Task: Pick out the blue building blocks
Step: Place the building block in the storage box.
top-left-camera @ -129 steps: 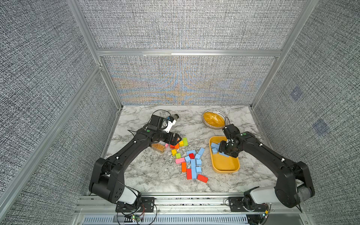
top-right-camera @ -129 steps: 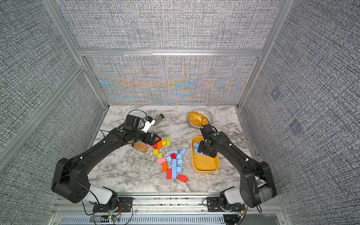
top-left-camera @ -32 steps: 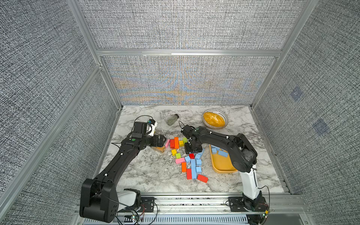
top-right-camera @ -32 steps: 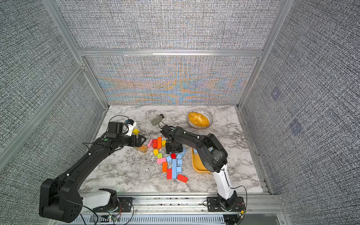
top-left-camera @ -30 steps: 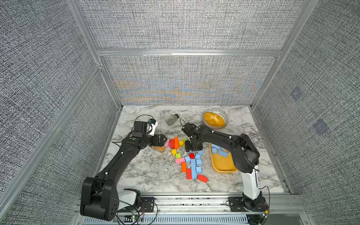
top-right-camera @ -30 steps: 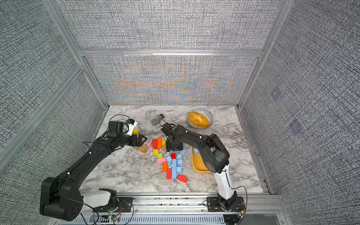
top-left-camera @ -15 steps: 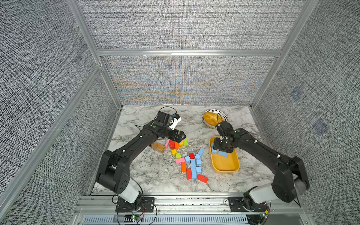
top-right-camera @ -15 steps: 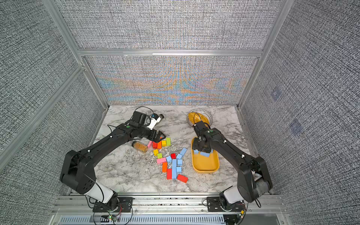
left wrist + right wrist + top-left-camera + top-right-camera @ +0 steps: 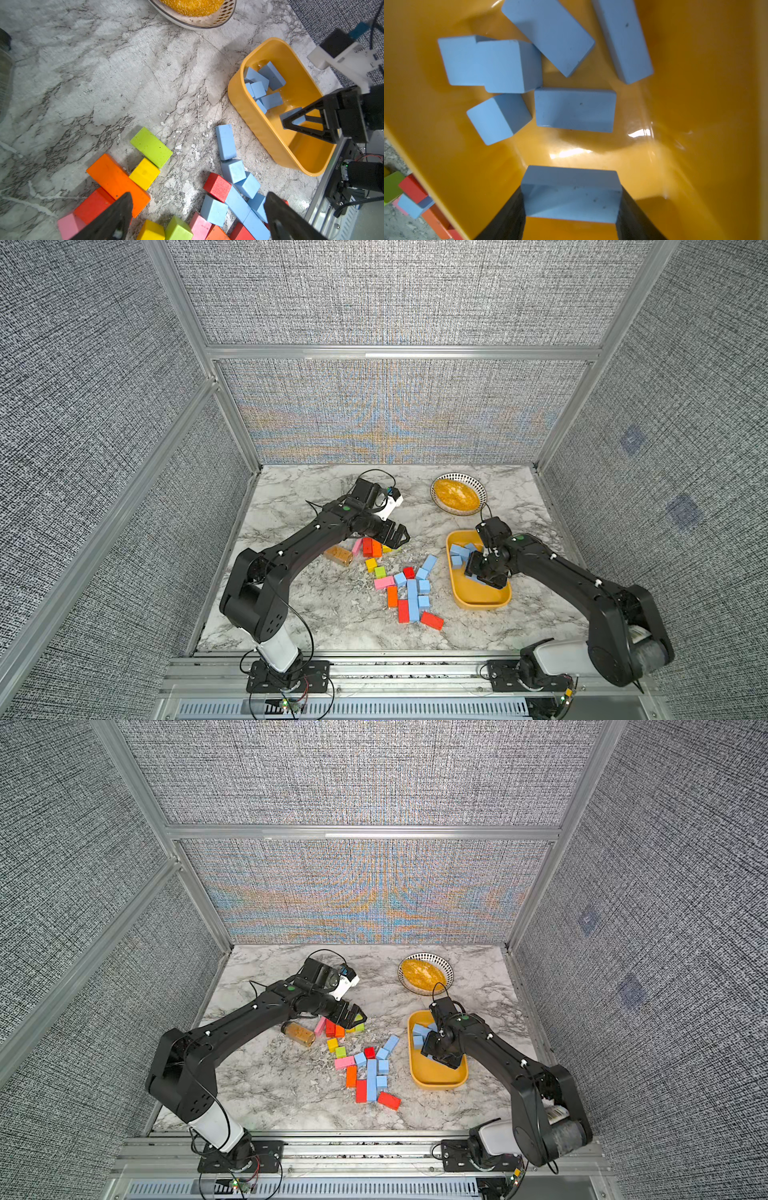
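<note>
The right jaws are closed on one held blue block (image 9: 571,195), pinching its two short ends. They hang low in the middle of the yellow tub (image 9: 478,602). The blue blocks in the tub (image 9: 458,552) lie loose at its 12 o'clock end. If the jaws let go too close to them, the new block may land on top and tip over. If the jaws pull away sideways, they may bump the tub wall and push the tub across the table (image 9: 299,605).

The blue blocks on the table (image 9: 412,598) lie at 9 o'clock from the tub. They touch a red block (image 9: 409,572), a pink block (image 9: 384,583) and an orange block (image 9: 392,596). The left jaws are wide open and hold nothing. Jaws that wide may catch a wrong colour next to a blue one. They hover over the red, orange and yellow blocks (image 9: 371,547), at 11 o'clock from the blue ones, so a straight drop would grab the wrong block.

The left arm (image 9: 316,536) stretches far out, low over the table, and its jaws point down and toward 4 o'clock. The right arm (image 9: 557,572) reaches in from 4 o'clock, and its wrist tips the jaws down into the tub.
</note>
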Controlling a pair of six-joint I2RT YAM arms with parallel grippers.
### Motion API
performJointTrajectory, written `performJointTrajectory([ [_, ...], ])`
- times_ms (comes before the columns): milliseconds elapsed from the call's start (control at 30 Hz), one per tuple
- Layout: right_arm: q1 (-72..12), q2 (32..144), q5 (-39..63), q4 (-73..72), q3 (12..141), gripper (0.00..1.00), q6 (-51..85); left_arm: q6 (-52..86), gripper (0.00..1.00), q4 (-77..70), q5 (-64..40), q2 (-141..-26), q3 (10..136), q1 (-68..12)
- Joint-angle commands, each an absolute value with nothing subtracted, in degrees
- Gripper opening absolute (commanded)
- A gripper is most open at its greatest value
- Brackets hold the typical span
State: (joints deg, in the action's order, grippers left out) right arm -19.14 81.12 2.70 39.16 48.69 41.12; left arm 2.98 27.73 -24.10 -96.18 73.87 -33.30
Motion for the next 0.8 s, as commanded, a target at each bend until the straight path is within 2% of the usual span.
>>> performJointTrajectory([
  [0, -19.00, 83.06, 2.86, 37.53, 49.93, 0.44, 40.19, 1.56, 1.00, 28.29, -23.73, -95.68, 74.27, -33.44],
  [67, -19.06, 83.63, 2.32, 37.97, 50.23, 0.50, 40.21, 1.07, 1.00, 28.14, -23.42, -95.41, 74.18, -33.59],
  [200, -18.83, 83.44, 1.67, 38.14, 50.20, 0.70, 40.57, 0.45, 1.00, 28.12, -22.77, -95.10, 74.00, -33.62],
  [267, -18.81, 83.35, 1.36, 38.39, 50.77, 0.74, 40.52, 0.20, 1.00, 28.39, -22.64, -94.88, 74.09, -33.66],
  [533, -19.59, 83.97, 0.46, 39.89, 56.32, 0.75, 39.91, -0.97, 1.00, 30.27, -21.67, -93.91, 75.72, -33.58],
  [767, -29.08, 87.34, 2.76, 36.45, 64.77, 0.71, 38.79, -3.88, 1.00, 37.04, -14.76, -91.13, 76.38, -32.24],
])
